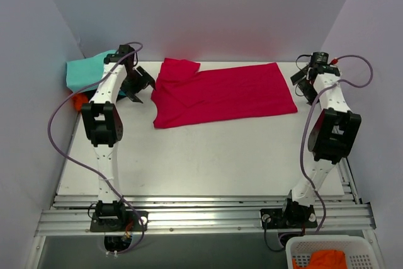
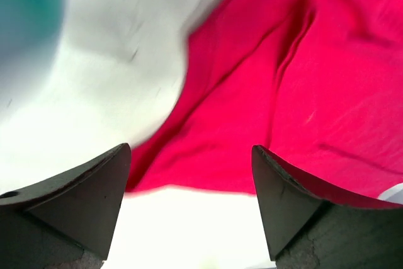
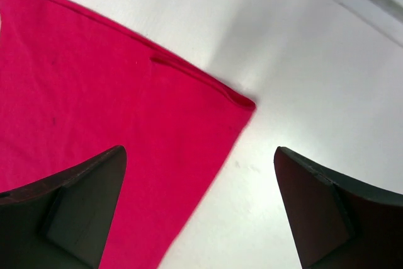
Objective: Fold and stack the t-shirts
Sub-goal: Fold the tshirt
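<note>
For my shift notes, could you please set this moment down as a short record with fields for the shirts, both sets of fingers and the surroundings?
red shirt: lying lengthwise across the far half of the table, left end rumpled
teal shirt: far left corner, behind the left arm
orange cloth: partly visible at the table's left edge
left fingers: open, empty, over the red shirt's left end
right fingers: open, empty, by a right-hand corner of the red shirt
basket: white, off the table, near right, holding an orange piece
</note>
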Tool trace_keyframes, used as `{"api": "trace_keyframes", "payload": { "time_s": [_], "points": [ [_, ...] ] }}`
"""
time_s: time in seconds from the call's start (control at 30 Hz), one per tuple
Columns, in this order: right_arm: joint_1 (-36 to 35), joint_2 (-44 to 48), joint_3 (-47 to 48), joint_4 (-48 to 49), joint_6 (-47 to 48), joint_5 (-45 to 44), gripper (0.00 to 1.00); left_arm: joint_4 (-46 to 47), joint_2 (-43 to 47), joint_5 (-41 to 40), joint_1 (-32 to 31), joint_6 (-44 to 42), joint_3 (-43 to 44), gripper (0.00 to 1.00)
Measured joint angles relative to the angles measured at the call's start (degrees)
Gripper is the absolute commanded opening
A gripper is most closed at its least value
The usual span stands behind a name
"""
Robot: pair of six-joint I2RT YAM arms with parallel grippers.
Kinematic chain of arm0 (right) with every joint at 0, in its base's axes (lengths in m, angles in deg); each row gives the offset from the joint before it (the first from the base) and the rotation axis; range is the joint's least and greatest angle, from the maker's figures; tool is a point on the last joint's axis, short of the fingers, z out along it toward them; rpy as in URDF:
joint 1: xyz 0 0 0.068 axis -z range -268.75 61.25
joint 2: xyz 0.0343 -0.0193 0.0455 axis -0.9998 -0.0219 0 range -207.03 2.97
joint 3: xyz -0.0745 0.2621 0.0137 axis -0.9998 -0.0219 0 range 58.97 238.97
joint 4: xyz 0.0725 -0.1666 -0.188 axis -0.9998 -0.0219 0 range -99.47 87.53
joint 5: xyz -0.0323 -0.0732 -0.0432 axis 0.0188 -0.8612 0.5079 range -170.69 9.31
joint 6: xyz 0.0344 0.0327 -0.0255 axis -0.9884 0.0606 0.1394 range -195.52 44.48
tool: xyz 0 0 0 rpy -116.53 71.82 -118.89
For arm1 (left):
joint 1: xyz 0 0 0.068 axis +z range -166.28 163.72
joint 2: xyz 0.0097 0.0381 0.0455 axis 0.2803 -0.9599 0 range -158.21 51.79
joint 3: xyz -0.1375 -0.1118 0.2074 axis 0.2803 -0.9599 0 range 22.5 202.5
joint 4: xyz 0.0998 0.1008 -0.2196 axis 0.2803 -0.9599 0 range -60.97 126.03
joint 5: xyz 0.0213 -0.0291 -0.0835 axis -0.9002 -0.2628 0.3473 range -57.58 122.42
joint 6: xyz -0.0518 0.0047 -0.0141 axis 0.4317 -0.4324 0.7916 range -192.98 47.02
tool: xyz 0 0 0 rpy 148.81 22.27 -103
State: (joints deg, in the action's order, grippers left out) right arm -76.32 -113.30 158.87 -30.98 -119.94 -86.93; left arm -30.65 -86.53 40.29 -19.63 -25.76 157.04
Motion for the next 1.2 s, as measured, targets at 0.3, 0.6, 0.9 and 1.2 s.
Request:
{"api": "trace_keyframes", "payload": {
  "time_s": [0.3, 0.6, 0.9, 1.2],
  "points": [
    [0.3, 16.7, -18.4, 2.4, 1.7, -0.2, 1.00, 2.3, 21.7, -5.7, -7.2, 0.6, -30.9, 0.82],
    [0.2, 13.8, -28.1, 6.6, 2.4, 1.6, 0.99, 5.6, 22.7, -7.7, -10.6, 6.2, -40.7, 0.82],
    [-0.1, 5.3, -25.9, 11.1, 3.0, 1.3, 0.97, 9.5, 22.7, -12.0, -10.8, 12.3, -42.5, 0.82],
    [-0.9, 1.9, -22.6, 15.1, 3.9, -1.6, 0.88, 11.4, 20.4, -14.8, -10.8, 14.1, -42.5, 0.80]
  ]
}}
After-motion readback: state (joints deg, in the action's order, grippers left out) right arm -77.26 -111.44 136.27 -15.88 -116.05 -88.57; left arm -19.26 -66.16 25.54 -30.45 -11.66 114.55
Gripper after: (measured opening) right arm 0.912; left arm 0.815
